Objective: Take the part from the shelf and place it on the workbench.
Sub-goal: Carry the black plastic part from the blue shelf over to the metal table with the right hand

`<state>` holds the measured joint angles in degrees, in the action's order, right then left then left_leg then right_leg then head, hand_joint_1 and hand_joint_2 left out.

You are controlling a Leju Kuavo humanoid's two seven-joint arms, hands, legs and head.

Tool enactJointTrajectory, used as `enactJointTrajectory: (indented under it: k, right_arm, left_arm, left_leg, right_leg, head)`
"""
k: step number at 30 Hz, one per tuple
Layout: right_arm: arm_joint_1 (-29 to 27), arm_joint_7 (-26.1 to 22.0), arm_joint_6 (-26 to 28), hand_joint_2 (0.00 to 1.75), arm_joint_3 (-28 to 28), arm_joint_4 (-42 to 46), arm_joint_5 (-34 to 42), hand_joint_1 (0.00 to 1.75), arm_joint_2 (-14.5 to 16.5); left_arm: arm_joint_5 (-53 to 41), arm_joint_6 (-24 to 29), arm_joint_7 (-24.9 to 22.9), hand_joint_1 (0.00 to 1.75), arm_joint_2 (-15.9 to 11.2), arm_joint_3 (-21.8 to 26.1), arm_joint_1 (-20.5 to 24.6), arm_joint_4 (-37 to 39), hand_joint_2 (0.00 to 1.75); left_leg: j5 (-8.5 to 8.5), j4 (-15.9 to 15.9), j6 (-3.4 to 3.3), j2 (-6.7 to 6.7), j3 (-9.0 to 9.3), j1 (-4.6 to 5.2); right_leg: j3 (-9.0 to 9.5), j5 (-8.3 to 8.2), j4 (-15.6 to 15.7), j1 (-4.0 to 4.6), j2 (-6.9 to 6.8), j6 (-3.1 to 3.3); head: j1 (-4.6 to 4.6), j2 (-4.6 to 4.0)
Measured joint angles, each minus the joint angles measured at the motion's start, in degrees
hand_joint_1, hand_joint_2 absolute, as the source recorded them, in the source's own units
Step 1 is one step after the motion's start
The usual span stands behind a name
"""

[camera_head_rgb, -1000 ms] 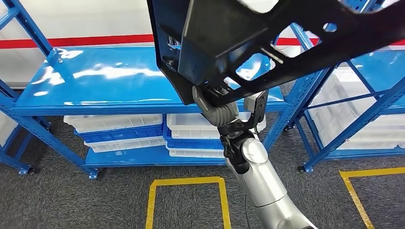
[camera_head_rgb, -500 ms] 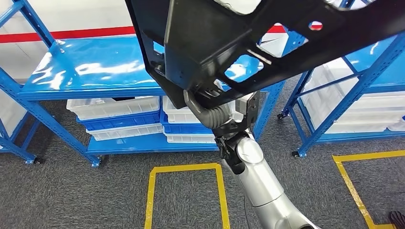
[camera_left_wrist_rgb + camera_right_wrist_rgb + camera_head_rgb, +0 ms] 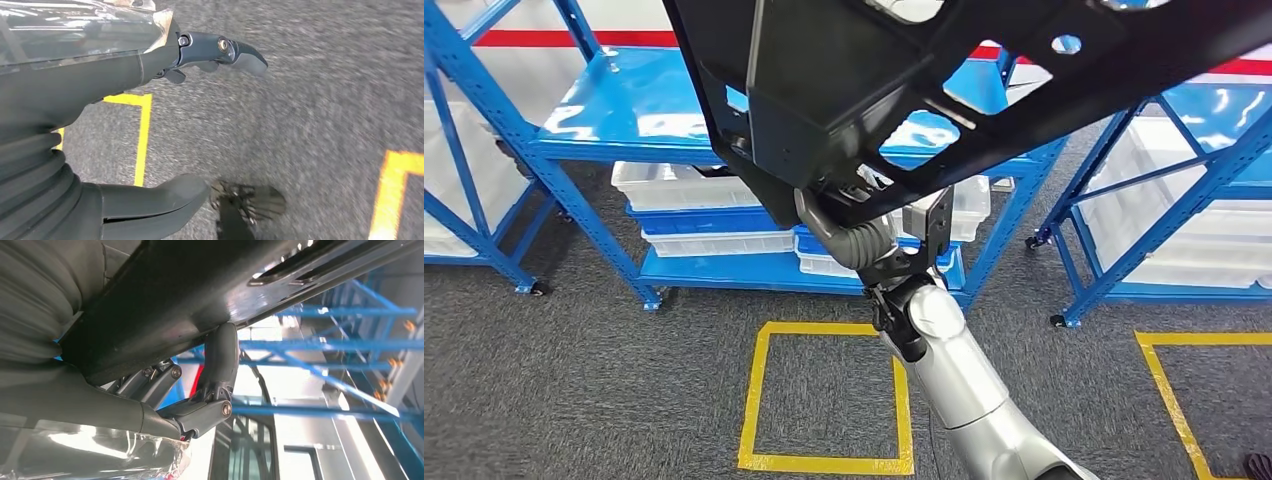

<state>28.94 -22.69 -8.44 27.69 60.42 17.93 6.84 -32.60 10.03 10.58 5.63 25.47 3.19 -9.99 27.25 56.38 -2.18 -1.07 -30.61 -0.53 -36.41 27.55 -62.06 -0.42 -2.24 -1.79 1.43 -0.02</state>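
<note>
A: What is the right hand [image 3: 844,215] doing?

B: It grips the part [image 3: 904,90], a large black frame, from beneath, holding it high and close before the head camera. The right wrist view shows its fingers [image 3: 220,360] pressed against the dark underside.

A: And the left hand [image 3: 150,60]?

B: It hangs over the grey floor [image 3: 325,90], holding nothing, fingers loosely apart.

A: Which step is this?

B: Judging by the lifted part, the carrying step; no desk is visible, so the robot must likely turn to find it.

A: What is around?

B: The blue shelf [image 3: 624,110] stands far, white bins [image 3: 684,185] beneath, a yellow floor square [image 3: 759,400] near. Another rack [image 3: 1164,160] on the right could catch the wide part.
</note>
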Motion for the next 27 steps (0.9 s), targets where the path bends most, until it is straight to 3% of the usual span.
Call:
enactJointTrajectory:
  k: [2,4,5,6,8,9,10,12,14,16,17,18,19,20,22,23,25,27]
  right_arm:
    - [-0.06,-0.07,0.0,1.75,0.21,-0.26,-0.29,1.75,-0.15]
    - [-0.17,-0.1,0.0,1.75,0.47,-0.52,-0.44,1.75,-0.32]
    - [-0.18,-0.12,0.0,1.75,0.58,-0.6,-0.45,1.75,-0.36]
    - [-0.15,-0.14,0.01,1.75,0.66,-0.64,-0.46,1.75,-0.37]
    - [-0.04,-0.19,0.0,1.75,0.75,-0.64,-0.51,1.75,-0.38]
    - [-0.01,-0.22,-0.02,1.75,0.81,-0.64,-0.53,1.75,-0.4]
    - [-0.03,-0.25,-0.07,1.75,0.89,-0.64,-0.56,1.75,-0.42]
    - [-0.07,-0.33,-0.17,1.75,1.02,-0.64,-0.6,1.75,-0.34]
    - [0.02,-0.46,-0.22,1.75,1.09,-0.64,-0.62,1.75,-0.07]
    - [-0.01,-0.61,-0.28,1.75,1.12,-0.64,-0.62,1.75,0.09]
    - [-0.1,-0.66,-0.3,1.75,1.13,-0.64,-0.62,1.75,0.09]
    - [-0.24,-0.68,-0.31,1.75,1.14,-0.64,-0.62,1.75,0.09]
    - [-0.34,-0.68,-0.31,1.75,1.17,-0.64,-0.62,1.75,0.09]
    - [-0.41,-0.68,-0.32,1.75,1.22,-0.64,-0.62,1.75,0.09]
    - [-0.39,-0.68,-0.33,1.75,1.32,-0.63,-0.62,1.75,0.12]
    - [-0.36,-0.7,-0.33,1.75,1.34,-0.63,-0.62,1.75,0.11]
    - [-0.35,-0.74,-0.34,1.75,1.4,-0.62,-0.62,1.75,0.11]
    - [-0.33,-0.78,-0.38,1.75,1.52,-0.61,-0.63,1.75,0.25]
  left_arm:
    - [-0.11,0.0,0.0,0.0,-0.05,0.13,-0.1,0.0,1.75]
    - [-0.21,-0.02,0.0,0.0,-0.03,0.16,-0.19,0.0,1.75]
    - [-0.22,-0.06,0.0,0.0,-0.02,0.16,-0.26,0.0,1.75]
    - [-0.25,-0.11,0.0,0.0,-0.02,0.17,-0.31,0.0,1.75]
    - [-0.27,-0.33,0.05,0.0,0.03,0.19,-0.31,0.0,1.75]
    - [-0.28,-0.5,0.19,0.0,0.05,0.2,-0.31,0.0,1.75]
    - [-0.29,-0.78,0.38,0.0,0.06,0.2,-0.35,0.0,1.75]
    - [-0.32,-1.26,0.84,0.0,-0.06,0.2,-0.58,0.0,1.75]
    - [-0.32,-1.59,1.13,0.0,-0.15,0.19,-0.75,0.0,1.75]
    - [-0.32,-1.92,1.26,0.0,-0.18,0.18,-0.68,0.0,1.75]
    - [-0.32,-2.11,1.28,0.0,-0.19,0.18,-0.65,0.0,1.75]
    - [-0.32,-2.29,1.29,0.0,-0.19,0.18,-0.66,0.0,1.75]
    - [-0.32,-2.43,1.29,0.0,-0.2,0.18,-0.71,0.0,1.75]
    - [-0.32,-2.46,1.29,0.0,-0.24,0.19,-0.75,0.0,1.75]
    - [-0.32,-2.47,1.3,0.0,-0.32,0.19,-0.68,-0.01,1.75]
    - [-0.32,-2.48,1.31,0.0,-0.34,0.19,-0.57,-0.02,1.75]
    - [-0.32,-2.51,1.33,0.0,-0.32,0.18,-0.43,-0.02,1.75]
    - [-0.32,-2.54,1.34,0.0,-0.3,0.18,-0.5,-0.01,1.75]
  left_leg:
    - [-0.85,0.07,-0.5,0.99,-1.13,0.21]
    - [-1.63,0.13,-0.59,2.26,-2.11,0.43]
    - [-1.93,0.15,-0.54,2.89,-2.42,0.51]
    - [-2.19,0.16,-0.46,3.57,-2.62,0.59]
    - [-2.64,0.27,-0.15,4.78,-3.02,0.8]
    - [-2.87,0.35,0.09,5.28,-3.31,0.87]
    - [-3.12,0.39,0.39,5.74,-3.61,0.86]
    - [-3.36,0.57,1.01,6.31,-4.13,0.75]
    - [-1.74,2.84,1.68,4.77,-5.29,0.68]
    - [2.15,9.92,2.55,2.38,-8.57,0.32]
    - [3.83,13.94,2.99,1.8,-10.44,0.04]
    - [4.68,16.79,3.35,1.51,-11.75,-0.23]
    - [4.28,17.21,3.65,1.26,-11.84,-0.5]
    - [2.85,15.1,3.86,0.85,-10.65,-0.76]
    - [-0.62,7.0,4.12,-1.35,-6.15,-0.95]
    - [-1.63,3.74,3.88,-2.25,-4.43,-0.83]
    - [-2.03,1.16,3.05,-2.69,-3.41,-0.35]
    - [-2.4,0.96,1.88,-1.31,-3.78,-0.21]
  right_leg:
    - [-3.16,3.78,-7.91,-0.02,1.38,0.52]
    - [-3.92,5.01,-11.34,0.03,1.87,0.39]
    - [-2.5,4.33,-9.49,0.05,2.08,0.13]
    - [-0.04,3.06,-5.6,0.11,2.61,-0.09]
    - [4.69,1.05,2.51,0.24,4.49,-0.01]
    - [6.0,0.54,4.86,0.32,5.13,0.14]
    - [6.38,0.44,5.65,0.39,5.33,0.35]
    - [6.38,-0.01,5.8,0.04,4.34,0.77]
    - [6.4,-0.45,6.1,-0.53,3.27,1.49]
    - [6.29,-0.61,6.19,-0.62,2.03,1.91]
    - [6.2,-0.62,6.16,-0.57,1.33,1.97]
    - [6.12,-0.62,6.14,-0.52,0.62,1.97]
    - [6.07,-0.62,6.11,-0.52,-0.07,1.96]
    - [6.07,-0.6,6.08,-0.55,-0.7,1.94]
    - [6.14,-0.39,5.89,-0.38,-1.83,1.6]
    - [6.13,-0.25,5.77,-0.14,-2.35,1.3]
    - [6.04,-0.08,5.62,0.36,-3.44,0.63]
    - [5.91,0.15,5.47,0.29,-4.07,0.02]
  head:
    - [0.02,0.0]
    - [0.02,0.0]
    - [0.02,0.0]
    - [0.02,0.0]
    - [-0.02,0.0]
    - [-0.02,0.0]
    - [-0.03,0.0]
    - [0.0,0.0]
    - [-0.23,0.0]
    - [-0.46,0.0]
    - [-0.47,0.0]
    - [-0.47,0.0]
    - [-0.48,0.0]
    - [-0.47,0.0]
    - [-0.48,0.0]
    - [-0.42,0.0]
    - [-0.25,0.0]
    - [-0.15,0.0]
